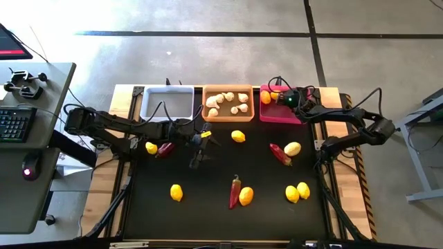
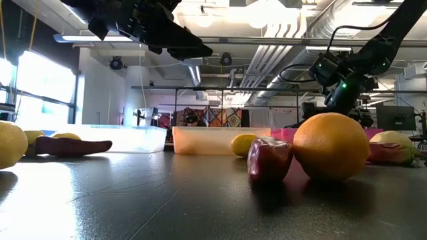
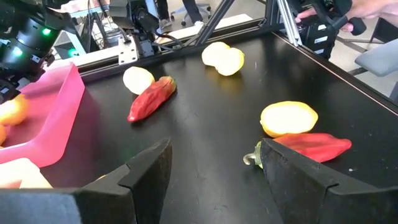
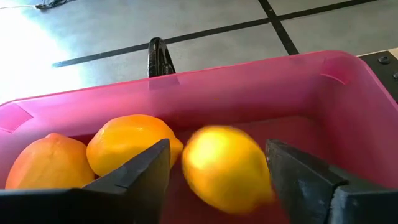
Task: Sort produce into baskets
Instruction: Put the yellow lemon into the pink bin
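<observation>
While the right gripper (image 4: pixel 217 171) hangs over the magenta basket (image 1: pixel 280 113), jaws parted, a lemon (image 4: pixel 225 168) sits loose between them above two others. Left gripper (image 1: pixel 201 146) hovers mid-table, spread, holding nothing.

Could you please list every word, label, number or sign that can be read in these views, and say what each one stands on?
None can be read.
The baskets and the produce carry no lettering in any view.
The keyboard beside the table has keys too small to read.
The coloured hangings in the room behind are too blurred to tell if they bear text.
</observation>
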